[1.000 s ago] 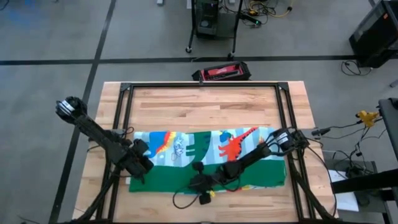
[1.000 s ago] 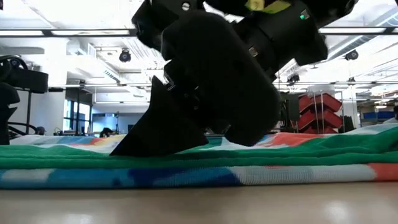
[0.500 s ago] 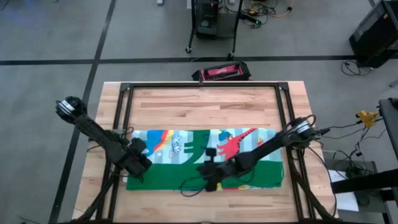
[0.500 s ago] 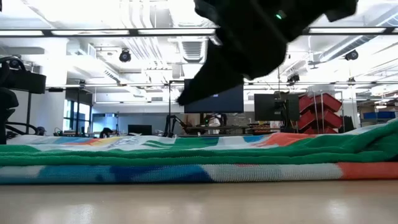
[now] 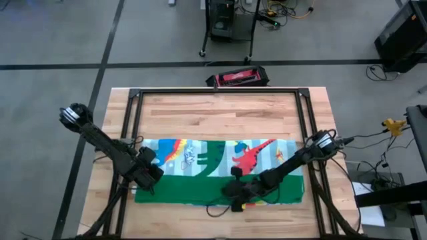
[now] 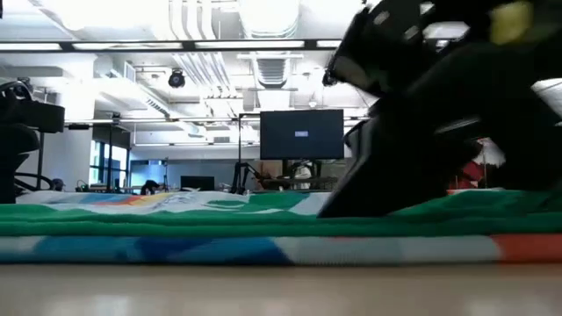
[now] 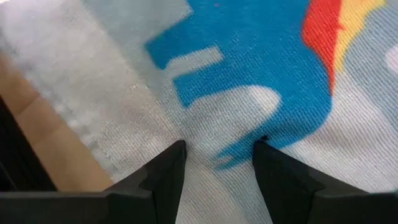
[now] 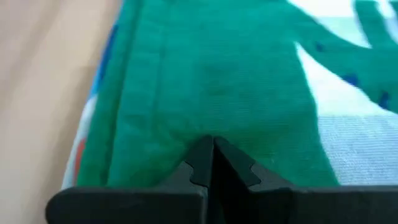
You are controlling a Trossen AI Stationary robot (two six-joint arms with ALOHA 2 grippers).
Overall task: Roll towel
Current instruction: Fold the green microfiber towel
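Right tool (image 8: 211,163): fingers pressed together with no gap, tips resting on the green fold of the towel (image 5: 220,170) near its front edge, right of the towel's middle. In the low view the right arm fills the right side and hides the towel behind it; whether any cloth is pinched cannot be told.

Left tool (image 7: 216,163): fingers parted, tips down on the printed face at the towel's left end, over a blue figure on pale stripes; nothing lies between them.

The towel lies flat across the front half of the worktop (image 5: 220,117), folded lengthwise: a dinosaur-printed band at the back, a plain green band toward the front. In the low view its layered edge shows green over blue and orange.
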